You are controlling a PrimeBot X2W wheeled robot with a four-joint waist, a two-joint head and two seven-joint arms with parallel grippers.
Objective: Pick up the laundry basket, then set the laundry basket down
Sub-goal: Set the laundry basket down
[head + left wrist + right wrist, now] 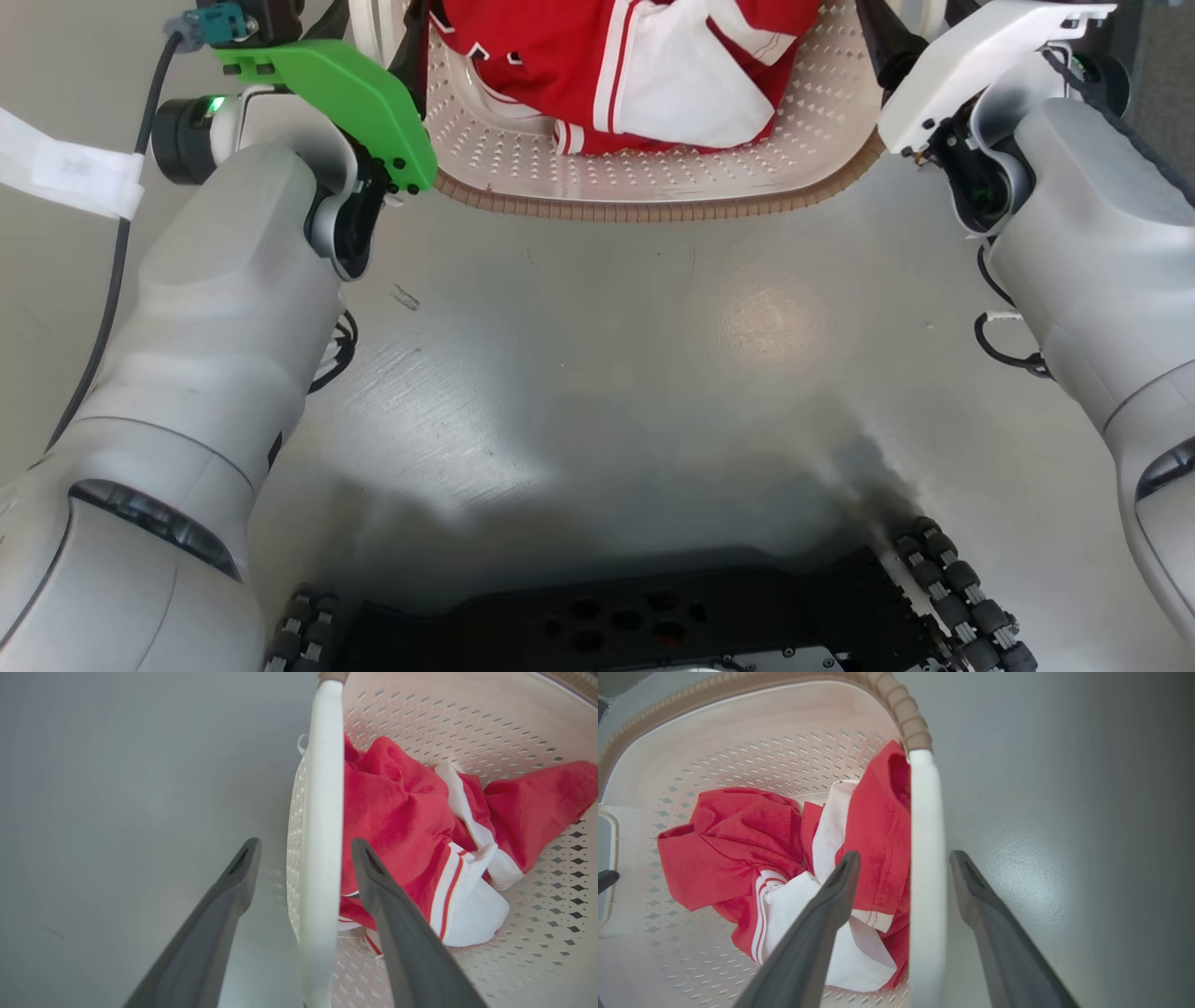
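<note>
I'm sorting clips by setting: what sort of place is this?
Likely an indoor lab or utility space, hard to say: bare glossy grey floor, and a laundry basket holding a red-and-white garment.

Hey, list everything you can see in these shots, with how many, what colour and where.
Cream perforated plastic laundry basket with brown woven-look rim: one, cream and brown, ahead of the robot.
Crumpled red-and-white garment: one, red with white panels, inside the basket.
Left loop handle: one, white, on the robot's left.
Right loop handle: one, white, on the robot's right.
Smooth floor: one, grey, under everything.
Wheeled base: one, black, head view's bottom edge.
Left gripper: one, dark grey, open, fingers straddling the left loop handle.
Right gripper: one, dark grey, open, fingers straddling the right loop handle.
</note>
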